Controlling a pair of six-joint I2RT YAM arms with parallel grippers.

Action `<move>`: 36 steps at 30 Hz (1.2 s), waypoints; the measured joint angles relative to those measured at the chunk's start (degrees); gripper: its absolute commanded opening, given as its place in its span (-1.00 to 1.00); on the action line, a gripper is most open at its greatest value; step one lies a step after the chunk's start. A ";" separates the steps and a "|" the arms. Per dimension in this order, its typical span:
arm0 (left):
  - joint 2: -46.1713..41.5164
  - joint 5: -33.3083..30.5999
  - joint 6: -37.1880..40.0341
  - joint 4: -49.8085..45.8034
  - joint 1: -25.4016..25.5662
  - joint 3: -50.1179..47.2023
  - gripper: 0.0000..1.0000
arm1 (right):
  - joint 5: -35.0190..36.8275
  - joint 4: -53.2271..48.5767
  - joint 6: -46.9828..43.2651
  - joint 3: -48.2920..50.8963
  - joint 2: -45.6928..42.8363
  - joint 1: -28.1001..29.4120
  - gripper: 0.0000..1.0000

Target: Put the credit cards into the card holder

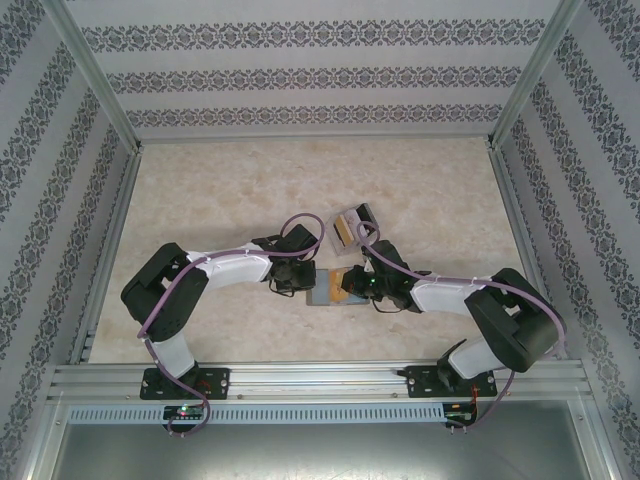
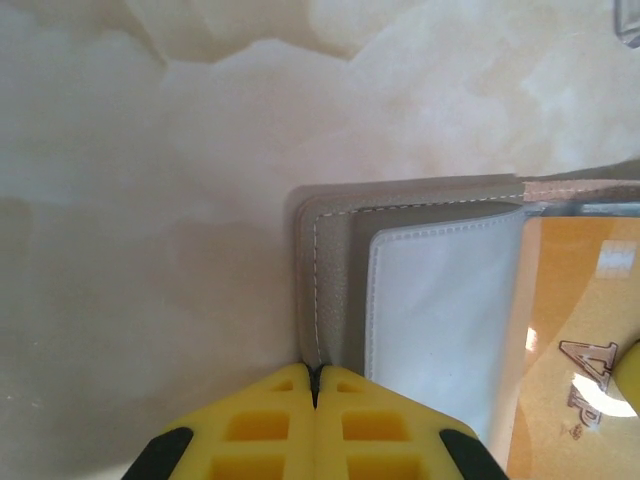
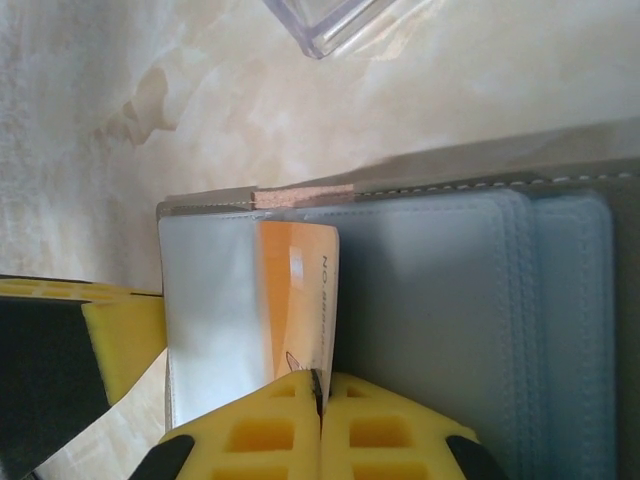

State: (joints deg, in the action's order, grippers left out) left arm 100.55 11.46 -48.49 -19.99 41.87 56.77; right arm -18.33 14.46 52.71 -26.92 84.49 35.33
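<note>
Card holder lies open like a book on the marble-patterned table, between the two grippers and close to the clear box. It is soft grey material with stitched borders and thin translucent sleeves inside. It looks light and floppy, so it is likely to slide or fold under a push unless one side is pinned. Its outer cover edge is the sensible place to hold. The left gripper has its jaws fully closed there, apparently nipping that stitched edge.

The orange card is smaller, thin, stiff and glossy. It is probably slippery between pads and will hardly flex. A pinch on one edge suits it, leaving the rest free to slip under a sleeve. The right gripper has its jaws closed on the card's near edge. The card lies on the holder's inner panel, and its far side seems tucked beneath a translucent sleeve. A straight, flat push should keep it from jamming.
</note>
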 measured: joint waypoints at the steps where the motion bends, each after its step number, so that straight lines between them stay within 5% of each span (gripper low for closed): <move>1: 0.00 -0.02 0.00 -0.04 0.00 0.04 -0.89 | 0.02 0.00 0.11 0.00 -0.02 0.00 -0.89; 19: 0.72 0.09 0.02 -0.61 0.02 1.03 -0.95 | -2.27 2.78 2.51 2.86 -4.44 0.02 -0.99; 36: 0.98 0.09 0.02 -1.46 0.02 1.60 -0.96 | -5.14 13.33 7.37 4.59 2.08 -0.90 -0.85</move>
State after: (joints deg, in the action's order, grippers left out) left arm 101.54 11.55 -48.47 -21.45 41.89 58.37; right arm -23.46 27.79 60.07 -22.33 86.56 34.44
